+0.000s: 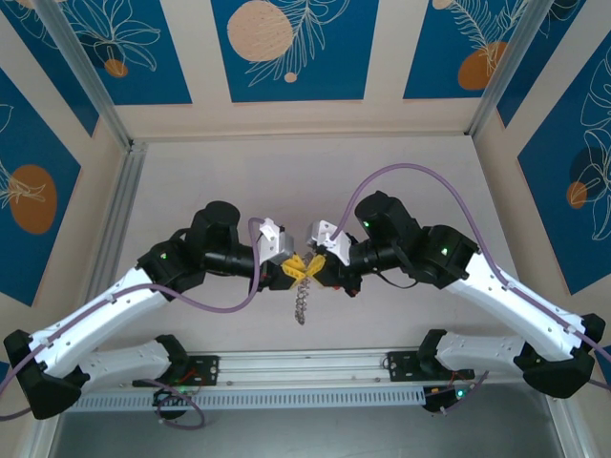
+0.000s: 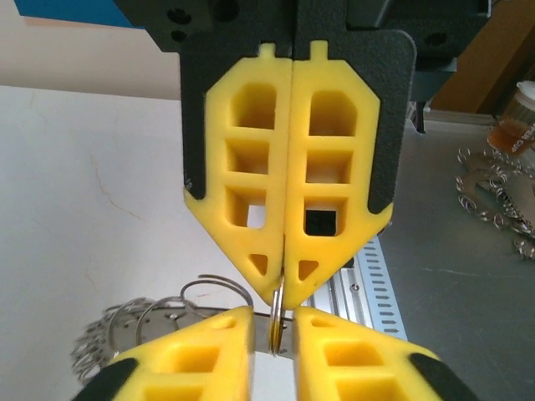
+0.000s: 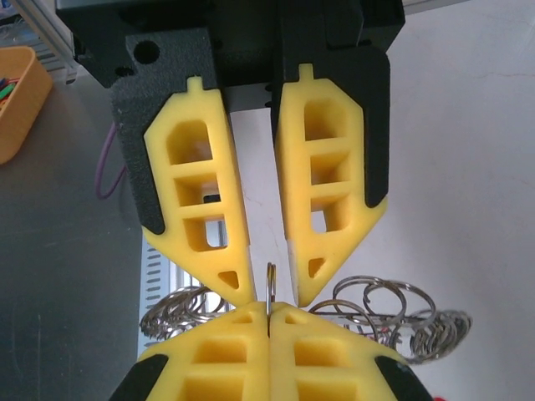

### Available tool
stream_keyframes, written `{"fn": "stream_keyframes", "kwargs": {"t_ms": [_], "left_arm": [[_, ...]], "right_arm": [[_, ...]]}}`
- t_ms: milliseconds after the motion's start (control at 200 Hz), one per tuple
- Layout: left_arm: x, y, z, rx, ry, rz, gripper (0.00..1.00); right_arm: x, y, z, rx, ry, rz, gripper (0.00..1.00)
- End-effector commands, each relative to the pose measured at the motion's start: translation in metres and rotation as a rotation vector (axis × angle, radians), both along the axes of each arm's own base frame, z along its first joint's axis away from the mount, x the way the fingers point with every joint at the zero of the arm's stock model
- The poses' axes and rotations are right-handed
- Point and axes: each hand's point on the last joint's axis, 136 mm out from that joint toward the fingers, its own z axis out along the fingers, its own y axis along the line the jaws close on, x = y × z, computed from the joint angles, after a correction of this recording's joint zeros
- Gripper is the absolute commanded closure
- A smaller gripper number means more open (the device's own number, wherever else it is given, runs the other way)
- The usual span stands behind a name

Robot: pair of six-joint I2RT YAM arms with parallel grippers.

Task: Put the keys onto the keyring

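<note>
My two grippers meet tip to tip over the middle of the table. My right gripper (image 1: 315,270) (image 3: 268,311) is shut on the rim of the keyring (image 3: 270,280), a thin silvery ring seen edge-on. My left gripper (image 1: 294,265) (image 2: 272,322) is open by a narrow gap, its yellow fingers (image 2: 209,342) straddling the same keyring (image 2: 277,327) with a little space on each side. The keys (image 1: 302,307) hang below the grippers as a silvery bunch. That bunch fans out behind the fingers on both sides (image 3: 393,316) and at lower left (image 2: 125,326).
The aluminium rail (image 1: 305,367) runs along the table's near edge below the hanging bunch. Off the table on grey flooring lie another heap of metal rings (image 2: 497,196) and a small jar (image 2: 520,117). An orange bin (image 3: 15,100) stands off to one side.
</note>
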Motion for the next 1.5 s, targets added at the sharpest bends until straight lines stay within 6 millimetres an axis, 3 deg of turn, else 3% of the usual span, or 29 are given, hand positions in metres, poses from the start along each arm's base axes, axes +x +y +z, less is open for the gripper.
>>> {"fn": "stream_keyframes", "kwargs": {"t_ms": [0, 50, 205, 415, 575, 805, 1030, 1351, 1496], "left_arm": [[-0.005, -0.006, 0.008, -0.031, -0.020, -0.041, 0.93], [-0.006, -0.006, 0.007, -0.030, -0.018, -0.044, 1.00], [-0.007, -0.004, 0.006, -0.038, -0.022, -0.039, 1.00], [-0.011, 0.002, 0.012, -0.071, -0.043, -0.032, 1.00], [-0.012, 0.003, 0.011, -0.079, -0.046, -0.033, 1.00], [-0.015, 0.007, 0.013, -0.111, -0.040, -0.018, 1.00], [0.003, 0.017, 0.000, -0.138, -0.002, 0.141, 1.00], [0.015, 0.035, -0.002, -0.177, 0.029, 0.263, 1.00], [0.016, 0.037, -0.005, -0.197, 0.033, 0.269, 1.00]], "right_arm": [[-0.009, 0.003, 0.014, 0.021, -0.043, 0.046, 1.00], [-0.008, 0.002, 0.015, 0.014, -0.049, 0.042, 1.00], [-0.007, -0.002, 0.018, 0.017, -0.061, 0.021, 0.99], [0.002, -0.022, 0.012, 0.095, -0.050, -0.134, 0.53], [0.008, -0.047, -0.005, 0.138, 0.078, -0.294, 0.27], [0.035, -0.071, -0.055, 0.113, 0.239, -0.537, 0.25], [0.070, -0.096, -0.128, 0.010, 0.442, -0.759, 0.27], [0.096, -0.074, -0.187, -0.159, 0.581, -0.763, 0.33], [0.102, -0.082, -0.224, -0.318, 0.621, -0.847, 0.40]]}}
